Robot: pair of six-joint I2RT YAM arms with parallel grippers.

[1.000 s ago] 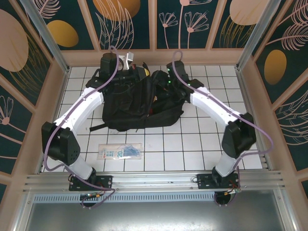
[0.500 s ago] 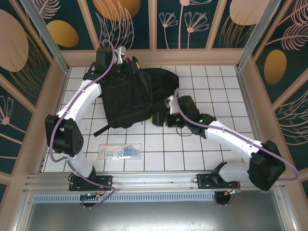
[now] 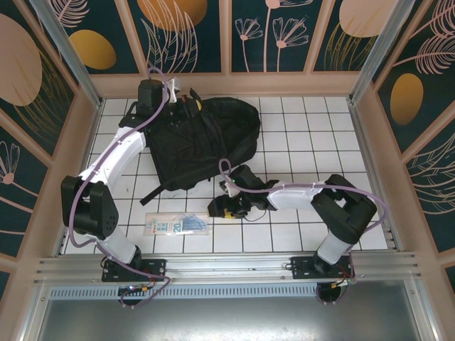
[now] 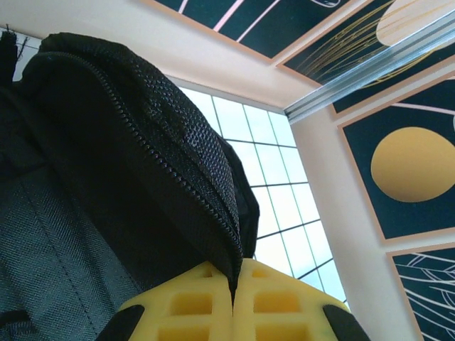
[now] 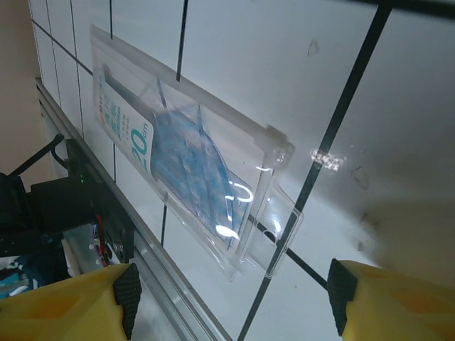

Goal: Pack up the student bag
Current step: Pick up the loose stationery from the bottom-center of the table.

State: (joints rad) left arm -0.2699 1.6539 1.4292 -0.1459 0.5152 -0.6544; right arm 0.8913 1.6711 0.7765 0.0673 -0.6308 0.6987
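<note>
The student bag [image 3: 202, 142] is a large black backpack lying at the back left of the white tiled table. My left gripper [image 3: 179, 99] is at its far top end, shut on the zippered edge of the bag [image 4: 106, 177], with the fabric pinched between the yellow fingers [image 4: 199, 305]. My right gripper [image 3: 222, 208] stands open low over the tiles in front of the bag. It faces a clear plastic packet [image 3: 178, 224] with blue contents. In the right wrist view the packet [image 5: 185, 163] lies just beyond the open right gripper [image 5: 233, 302], untouched.
A metal rail [image 3: 227, 266] runs along the table's near edge, close in front of the packet [image 5: 92, 213]. Wooden wall panels [image 3: 227, 84] enclose the table at the back and sides. White tiles [image 3: 306, 142] lie to the right of the bag.
My right arm has swung away from the bag, forward and left, down toward the packet. The left gripper has kept its hold on the bag's edge, and the bag has shifted.
</note>
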